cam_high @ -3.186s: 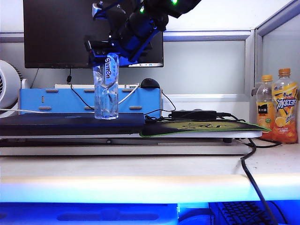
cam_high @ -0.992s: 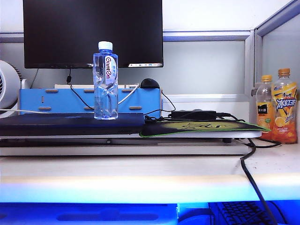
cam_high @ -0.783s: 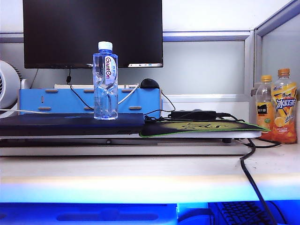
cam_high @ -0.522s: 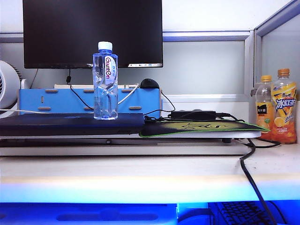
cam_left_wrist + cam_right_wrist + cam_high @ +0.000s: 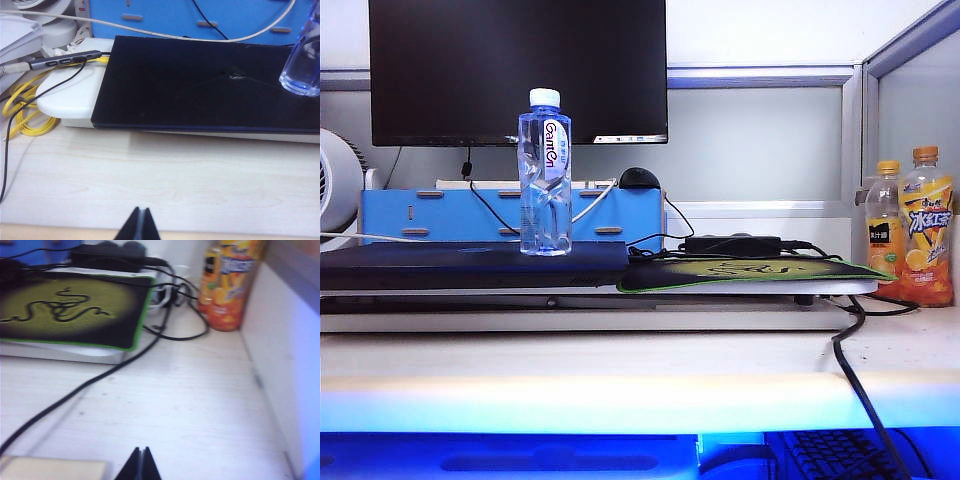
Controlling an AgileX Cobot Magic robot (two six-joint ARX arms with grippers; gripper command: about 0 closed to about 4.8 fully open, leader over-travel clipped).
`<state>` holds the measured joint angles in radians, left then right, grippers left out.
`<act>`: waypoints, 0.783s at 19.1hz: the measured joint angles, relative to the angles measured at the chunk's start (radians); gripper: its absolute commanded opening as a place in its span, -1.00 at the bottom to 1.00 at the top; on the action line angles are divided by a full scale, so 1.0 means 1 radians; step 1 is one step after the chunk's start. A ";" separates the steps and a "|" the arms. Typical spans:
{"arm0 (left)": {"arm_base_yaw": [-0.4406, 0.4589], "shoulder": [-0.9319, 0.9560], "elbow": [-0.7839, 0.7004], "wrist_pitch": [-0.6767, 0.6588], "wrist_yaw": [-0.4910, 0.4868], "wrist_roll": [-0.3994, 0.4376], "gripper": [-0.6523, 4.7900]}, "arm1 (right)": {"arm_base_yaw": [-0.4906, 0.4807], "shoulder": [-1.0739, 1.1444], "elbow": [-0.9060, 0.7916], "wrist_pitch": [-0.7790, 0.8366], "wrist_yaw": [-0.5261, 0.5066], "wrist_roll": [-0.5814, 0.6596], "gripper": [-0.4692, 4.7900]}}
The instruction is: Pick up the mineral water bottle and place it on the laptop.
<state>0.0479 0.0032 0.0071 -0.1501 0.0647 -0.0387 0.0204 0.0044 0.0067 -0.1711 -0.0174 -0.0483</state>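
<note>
The mineral water bottle [image 5: 545, 175] stands upright on the laptop [image 5: 470, 265], a flat dark slab left of centre in the exterior view. Nothing touches the bottle. In the left wrist view the bottle's clear base [image 5: 301, 70] rests on the black laptop lid [image 5: 200, 85]. My left gripper [image 5: 140, 212] is shut and empty over the pale desk in front of the laptop. My right gripper [image 5: 140, 451] is shut and empty over the desk, short of the mouse pad. Neither arm shows in the exterior view.
A green-and-black mouse pad [image 5: 750, 270] lies right of the laptop, also seen as the pad [image 5: 65, 307]. Two orange drink bottles [image 5: 917, 225] stand at the right wall. A black cable [image 5: 855, 370] crosses the desk. Yellow cable [image 5: 25, 107] and a monitor [image 5: 520, 70] are present.
The arm that gripped the bottle about three seconds ago has let go and left the exterior view. Over the last second nothing there moves; the bottle stays upright on the laptop.
</note>
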 measured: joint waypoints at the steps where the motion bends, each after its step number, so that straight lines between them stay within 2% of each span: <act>1: 0.000 0.000 0.000 0.000 0.000 0.000 -0.77 | -0.002 0.000 0.000 0.000 0.014 0.000 -0.82; 5: 0.000 0.000 0.000 0.000 0.000 0.000 -0.77 | -0.001 0.000 0.000 0.000 0.043 0.000 -0.82; 15: 0.000 0.000 0.000 0.000 0.000 0.000 -0.77 | 0.000 0.000 0.000 0.000 0.040 0.000 -0.82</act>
<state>0.0479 0.0032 0.0071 -0.1501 0.0647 -0.0387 0.0200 0.0044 0.0067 -0.1715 0.0231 -0.0483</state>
